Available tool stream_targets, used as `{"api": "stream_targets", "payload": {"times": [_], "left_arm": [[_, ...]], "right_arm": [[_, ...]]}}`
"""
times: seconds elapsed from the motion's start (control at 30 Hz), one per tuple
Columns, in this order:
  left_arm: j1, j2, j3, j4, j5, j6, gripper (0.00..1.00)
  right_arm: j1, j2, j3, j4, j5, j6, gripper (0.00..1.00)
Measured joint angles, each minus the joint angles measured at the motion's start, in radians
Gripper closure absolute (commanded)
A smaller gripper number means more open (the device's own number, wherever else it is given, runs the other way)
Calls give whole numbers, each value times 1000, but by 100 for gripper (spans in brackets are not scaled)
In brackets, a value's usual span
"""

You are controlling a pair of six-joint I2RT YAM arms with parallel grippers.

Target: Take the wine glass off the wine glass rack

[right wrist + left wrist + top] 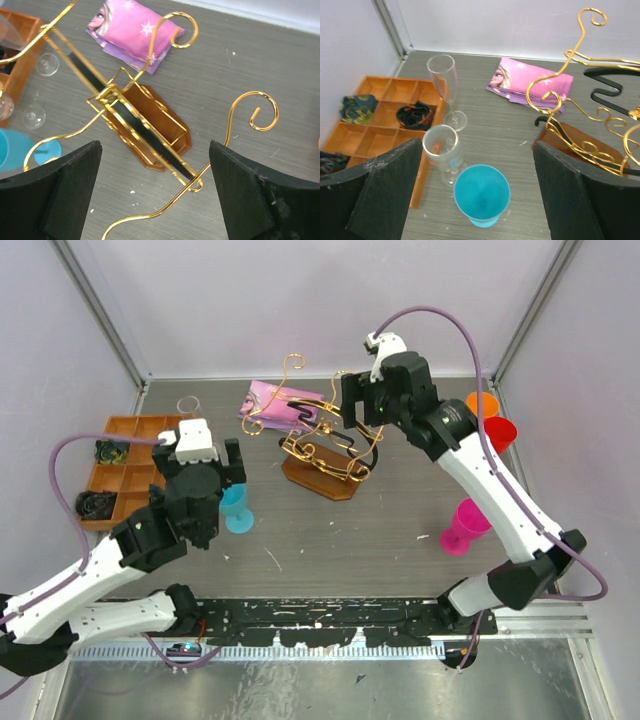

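Grey wood-grain table [400,530]: gold wire wine glass rack on brown octagonal wooden base [325,452] at centre, pink printed flat pouch [280,400] at its 11 o'clock. Orange compartment tray [140,421] at 9, with a tall clear flute [442,75] and a short clear stemmed glass [441,145] just beside it; blue plastic goblet [238,510] at 8. Magenta plastic goblet [465,525] at 4; orange cup [481,403] and red cup [500,430], touching, at 2.

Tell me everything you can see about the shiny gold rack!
The wine glass rack is thin gold-coloured wire, bent into arched rails that end in curly scrolls. It stands upright on a brown octagonal wooden base, which sits on the grey table beside a pink packet. Dark strips run between the rails; I cannot tell what they are. The right gripper hovers over it, jaws open, apparently not touching.
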Motion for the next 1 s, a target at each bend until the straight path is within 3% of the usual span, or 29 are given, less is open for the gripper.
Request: {"api": "stream_targets", "payload": {"times": [0.17,0.33,0.4,0.6,1.0], "left_arm": [[163,100,153,-135,121,1,1],[518,229,358,-332,406,-76,1],[595,288,442,-406,483,-105,1],[635,410,597,-566,659,-160,1],[635,386,597,-658,765,-199,1]], "right_arm": [[-93,79,55,-54,-50,72,4],[-116,89,77,-88,-56,100,2],[-116,89,77,-92,-47,100,1],[-158,77,74,-104,-32,100,0],[-194,54,18,-109,26,92,0]]}}
